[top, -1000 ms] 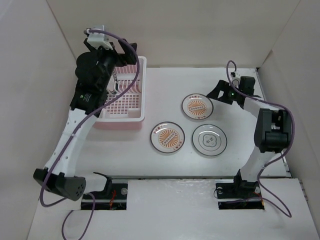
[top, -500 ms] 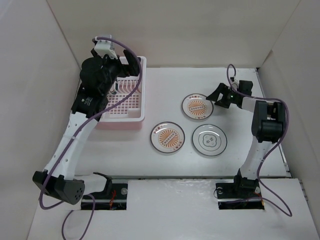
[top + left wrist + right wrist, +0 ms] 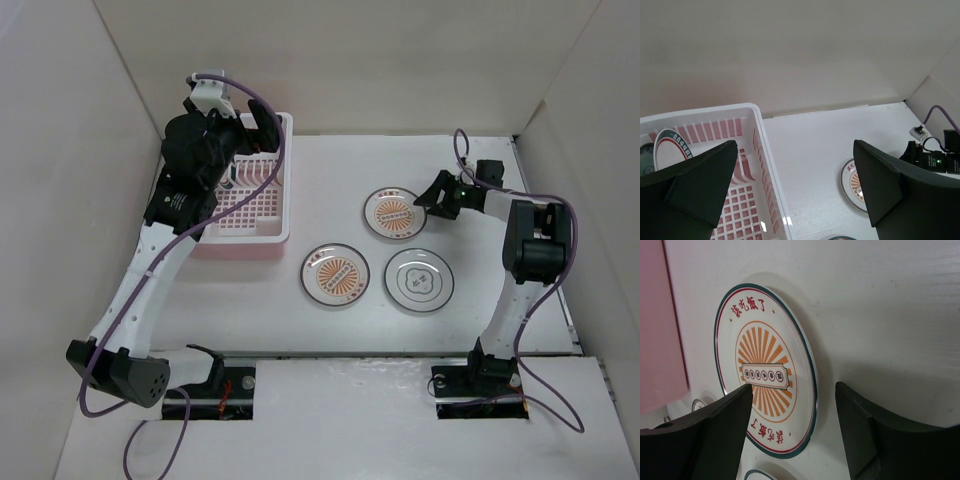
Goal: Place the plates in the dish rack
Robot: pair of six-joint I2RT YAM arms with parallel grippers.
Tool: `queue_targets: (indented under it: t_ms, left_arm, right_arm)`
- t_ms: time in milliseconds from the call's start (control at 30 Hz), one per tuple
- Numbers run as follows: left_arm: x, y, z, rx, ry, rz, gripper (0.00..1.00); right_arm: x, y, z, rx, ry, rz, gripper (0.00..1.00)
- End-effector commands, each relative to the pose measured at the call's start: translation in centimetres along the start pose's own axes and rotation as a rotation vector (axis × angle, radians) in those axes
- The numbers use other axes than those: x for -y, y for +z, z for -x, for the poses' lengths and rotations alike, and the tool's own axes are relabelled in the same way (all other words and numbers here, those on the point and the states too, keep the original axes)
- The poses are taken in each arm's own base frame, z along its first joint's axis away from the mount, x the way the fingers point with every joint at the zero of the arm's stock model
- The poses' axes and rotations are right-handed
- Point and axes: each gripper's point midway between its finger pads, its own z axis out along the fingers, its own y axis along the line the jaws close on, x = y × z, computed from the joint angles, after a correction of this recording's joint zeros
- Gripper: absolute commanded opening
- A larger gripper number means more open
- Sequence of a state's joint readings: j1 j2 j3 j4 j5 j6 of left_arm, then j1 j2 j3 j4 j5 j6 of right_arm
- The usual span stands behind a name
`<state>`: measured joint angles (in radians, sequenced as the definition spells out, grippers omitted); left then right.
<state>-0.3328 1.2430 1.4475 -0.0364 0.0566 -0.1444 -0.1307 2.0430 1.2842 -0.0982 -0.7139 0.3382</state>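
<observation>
The right gripper (image 3: 794, 390) is gaping wide, with the rim of one sunburst plate (image 3: 760, 355) lying flat between its fingers. The left gripper (image 3: 795, 157) is hanging wide open, with the dish rack (image 3: 758, 125) sitting beneath one finger and a teal-rimmed plate (image 3: 665, 150) standing inside it.

I have open tabletop (image 3: 330, 170) between the dish rack (image 3: 287, 200) and the three flat plates, and another clear strip under the back wall (image 3: 380, 70). The far sunburst plate (image 3: 394, 213), near sunburst plate (image 3: 335, 274) and grey-patterned plate (image 3: 419, 279) lie close together, with only narrow gaps between them. My right gripper (image 3: 795, 427) has its fingers (image 3: 710, 435) spread astride the far plate's rim. In the rack, the teal-rimmed plate (image 3: 670, 150) and a dark plate (image 3: 644, 156) stand at one end, and the grid beside them is bare. The left arm (image 3: 185, 190) overhangs the rack, near the left wall (image 3: 60, 200).
</observation>
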Motion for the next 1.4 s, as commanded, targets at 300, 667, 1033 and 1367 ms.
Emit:
queue_targets:
  t_ms: [300, 667, 1033, 1367]
  left_arm:
    - [1.1, -0.5, 1.8, 0.058, -0.003, -0.047, 1.00]
    - [1.1, -0.3, 1.1, 0.038, -0.003, -0.052, 1.00]
    - [0.9, -0.9, 1.9, 0.060, 0.006, -0.036, 1.00]
    - [1.7, 1.5, -1.5, -0.036, -0.019, -0.100, 1.00]
  right_arm:
    - [1.4, 0.2, -2.6, -0.114, 0.030, -0.088, 0.62]
    - [1.4, 0.4, -2.1, -0.131, 0.034, -0.094, 0.49]
    - [1.4, 0.6, -1.9, -0.142, 0.032, -0.087, 0.01]
    - [-5.7, -0.8, 2.3, 0.020, 0.057, 0.182, 0.00]
